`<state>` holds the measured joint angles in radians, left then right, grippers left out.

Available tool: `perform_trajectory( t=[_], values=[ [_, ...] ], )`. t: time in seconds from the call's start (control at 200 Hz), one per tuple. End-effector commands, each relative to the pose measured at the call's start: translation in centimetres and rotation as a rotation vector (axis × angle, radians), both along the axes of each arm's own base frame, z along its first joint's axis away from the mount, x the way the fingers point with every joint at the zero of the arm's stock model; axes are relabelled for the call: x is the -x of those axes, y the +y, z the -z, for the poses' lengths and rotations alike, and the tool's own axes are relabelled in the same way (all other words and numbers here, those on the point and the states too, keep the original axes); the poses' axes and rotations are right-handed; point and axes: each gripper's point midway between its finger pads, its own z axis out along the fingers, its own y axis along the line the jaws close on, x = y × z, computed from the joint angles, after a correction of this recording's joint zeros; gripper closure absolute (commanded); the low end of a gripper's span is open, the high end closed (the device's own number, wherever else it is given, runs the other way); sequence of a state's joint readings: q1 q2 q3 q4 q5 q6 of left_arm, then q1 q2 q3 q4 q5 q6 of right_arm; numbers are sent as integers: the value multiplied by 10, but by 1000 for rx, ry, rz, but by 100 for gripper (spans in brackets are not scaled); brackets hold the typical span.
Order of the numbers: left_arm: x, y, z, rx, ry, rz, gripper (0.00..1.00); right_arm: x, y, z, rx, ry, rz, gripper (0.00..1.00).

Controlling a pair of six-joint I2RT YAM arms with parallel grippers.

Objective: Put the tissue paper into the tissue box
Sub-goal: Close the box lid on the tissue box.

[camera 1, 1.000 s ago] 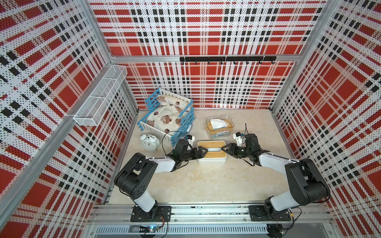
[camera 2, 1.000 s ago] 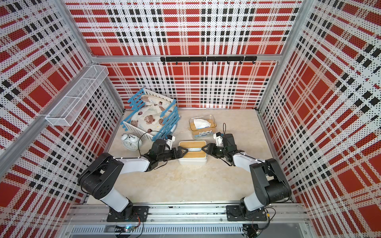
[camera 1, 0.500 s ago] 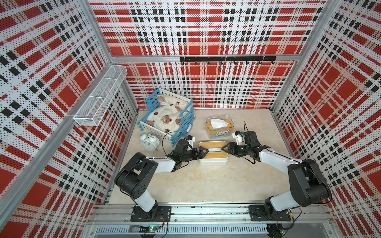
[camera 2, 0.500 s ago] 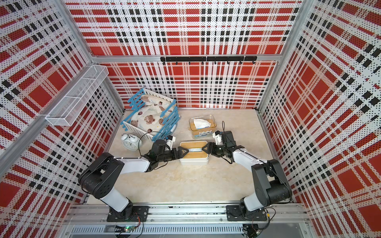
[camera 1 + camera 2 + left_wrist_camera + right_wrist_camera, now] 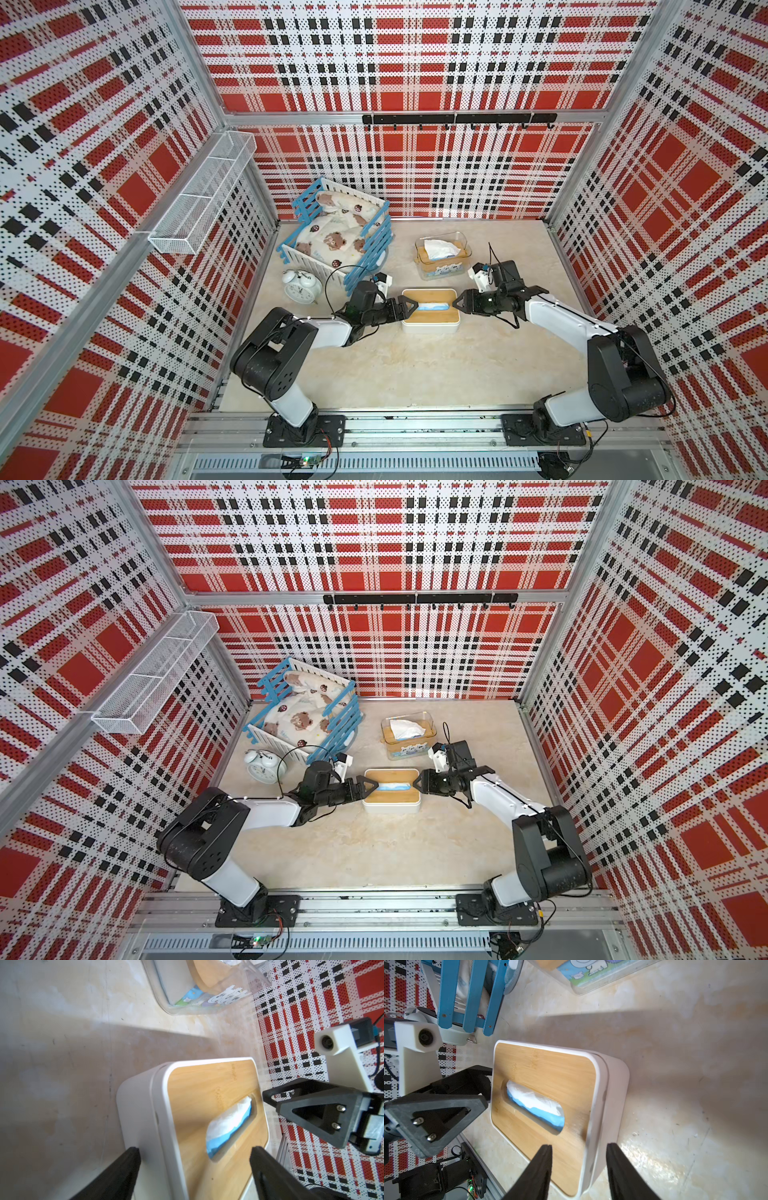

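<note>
In both top views a white plastic tissue box point(image 5: 431, 320) with a slotted bamboo lid is seen standing on the beige marbled desk point(image 5: 415, 374). The soft light-blue-and-white pack of tissue paper point(image 5: 432, 306) is seen inside it, showing through the slot. The left hand point(image 5: 413, 306) is placed at one short end of the box and the right hand point(image 5: 458, 300) at the opposite end. Behind the box a clear container point(image 5: 442, 268) with white sheets poking out is seen, apart from both hands

In the left wrist view the left hand point(image 5: 194, 1149) is shown released, its jaws parted wide astride the end of the tissue box point(image 5: 199, 1088), one over the lid and one by the wall. Whether the box is touched cannot be told. The tissue paper point(image 5: 228, 1122) is seen lying under the slot

In the right wrist view the right hand point(image 5: 578, 1145) is likewise shown released, its jaws parted across the rim of the box with nothing visibly clamped

The task is judged all but done, since the pack is lodged inside and the lid is seated. A move of the left hand in over the lid, toward the slot, is judged to come next
</note>
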<state>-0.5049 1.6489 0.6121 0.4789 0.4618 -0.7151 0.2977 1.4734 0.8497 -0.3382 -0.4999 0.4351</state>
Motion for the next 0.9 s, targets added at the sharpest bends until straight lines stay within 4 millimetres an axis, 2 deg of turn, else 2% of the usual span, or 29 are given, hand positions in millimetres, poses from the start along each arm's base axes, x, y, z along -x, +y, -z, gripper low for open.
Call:
perform_trajectory(
  t=[0.0,0.23,0.301,0.451,0.511,0.646,0.762,0.892],
  values=[
    [0,6,4,-28,-8,-2,17,3,-3,9,17,16,-6,52],
    [-8,13,2,-101,-43,-24,20,-2,-3,3,32,-17,-22,52],
    [-14,17,-2,-190,-87,-51,20,-5,-5,-4,53,-51,-33,51],
    [-19,16,-25,-430,-245,-77,20,-11,-13,-15,130,-117,-39,50],
    [-17,9,-34,-482,-296,-53,23,-13,-13,-19,130,-135,-41,50],
    [-11,-21,-45,-548,-366,65,35,-15,-10,-23,105,-162,-42,50],
    [-2,-49,-43,-569,-366,180,44,-15,-10,-22,102,-175,-43,51],
    [1,-63,-37,-599,-332,240,55,-13,-8,-20,90,-183,-47,51]
  ],
)
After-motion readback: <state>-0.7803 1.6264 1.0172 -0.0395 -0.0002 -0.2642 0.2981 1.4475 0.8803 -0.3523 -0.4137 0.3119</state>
